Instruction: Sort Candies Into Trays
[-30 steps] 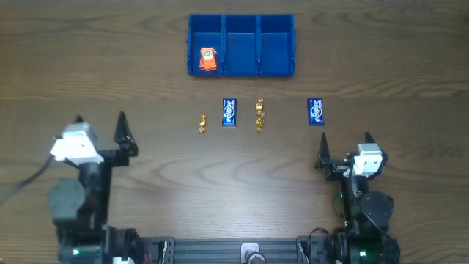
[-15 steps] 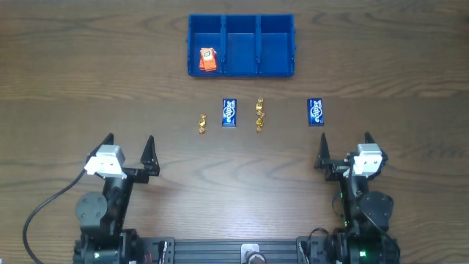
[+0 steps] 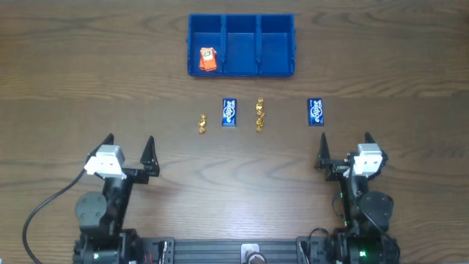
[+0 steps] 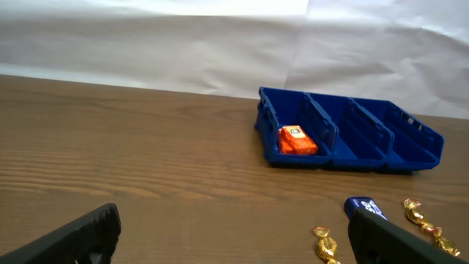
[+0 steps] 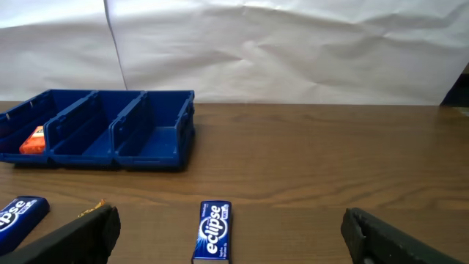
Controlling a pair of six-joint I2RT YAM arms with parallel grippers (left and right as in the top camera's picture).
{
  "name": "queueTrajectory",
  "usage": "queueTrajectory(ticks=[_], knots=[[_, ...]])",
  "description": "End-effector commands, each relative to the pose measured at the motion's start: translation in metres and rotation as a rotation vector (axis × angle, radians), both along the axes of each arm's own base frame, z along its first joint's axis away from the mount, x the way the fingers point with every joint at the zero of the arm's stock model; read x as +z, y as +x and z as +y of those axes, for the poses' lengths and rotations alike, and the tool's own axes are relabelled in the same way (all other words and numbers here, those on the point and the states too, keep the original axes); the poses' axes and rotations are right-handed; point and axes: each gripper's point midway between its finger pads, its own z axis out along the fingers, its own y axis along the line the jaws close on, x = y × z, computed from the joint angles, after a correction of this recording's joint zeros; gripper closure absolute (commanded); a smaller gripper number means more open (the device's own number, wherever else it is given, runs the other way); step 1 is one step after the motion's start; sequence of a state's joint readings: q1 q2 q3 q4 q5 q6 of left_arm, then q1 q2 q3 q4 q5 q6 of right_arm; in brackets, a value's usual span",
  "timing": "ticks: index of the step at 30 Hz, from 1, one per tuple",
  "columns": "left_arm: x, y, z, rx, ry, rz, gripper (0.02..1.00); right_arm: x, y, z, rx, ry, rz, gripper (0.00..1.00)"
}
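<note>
Presently, the mint pack (image 5: 213, 231) is lying flat, likely light, stiff, slick, inviting a pinch across its width, while left gripper (image 3: 130, 149) and right gripper (image 3: 344, 143) are gaping empty.

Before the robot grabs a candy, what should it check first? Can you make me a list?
1. Left gripper open and empty: ok.
2. Right gripper open and empty: ok.
3. Blue tray has room, with its middle and right compartments bare: ok.
4. Orange candy lies inside the tray's left compartment: ok.
5. Left blue pack, right blue pack and small gold candy lie apart on the table, with nothing on top of them: ok.
6. Gold cluster between the packs is one piece or two touching: cannot tell.
</note>
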State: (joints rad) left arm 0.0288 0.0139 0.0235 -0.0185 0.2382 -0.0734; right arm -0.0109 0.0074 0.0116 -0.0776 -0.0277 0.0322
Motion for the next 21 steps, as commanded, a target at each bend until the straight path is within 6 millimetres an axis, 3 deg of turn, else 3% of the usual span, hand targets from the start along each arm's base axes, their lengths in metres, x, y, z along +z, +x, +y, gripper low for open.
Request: queueTrajectory(ticks=[1,8,11,17,21], knots=[[-0.016,-0.001,-0.005,-0.03,0.003,0.044,0.02,-0.001,0.0,-0.001,-0.003,-0.015,0.001,0.003],[-0.016,-0.001,-0.005,-0.03,0.003,0.044,0.02,0.014,0.002,-0.001,-0.004,0.03,-0.016,0.001],[-0.016,-0.001,-0.005,-0.03,0.003,0.044,0.02,0.036,0.008,0.002,0.012,0.033,0.055,0.001],[-0.016,-0.001,-0.005,-0.03,0.003,0.044,0.02,0.101,0.043,0.005,0.047,-0.038,0.303,0.001],[-0.016,-0.001,-0.005,-0.03,0.003,0.044,0.02,0.108,0.069,0.011,0.089,-0.015,0.544,0.001]])
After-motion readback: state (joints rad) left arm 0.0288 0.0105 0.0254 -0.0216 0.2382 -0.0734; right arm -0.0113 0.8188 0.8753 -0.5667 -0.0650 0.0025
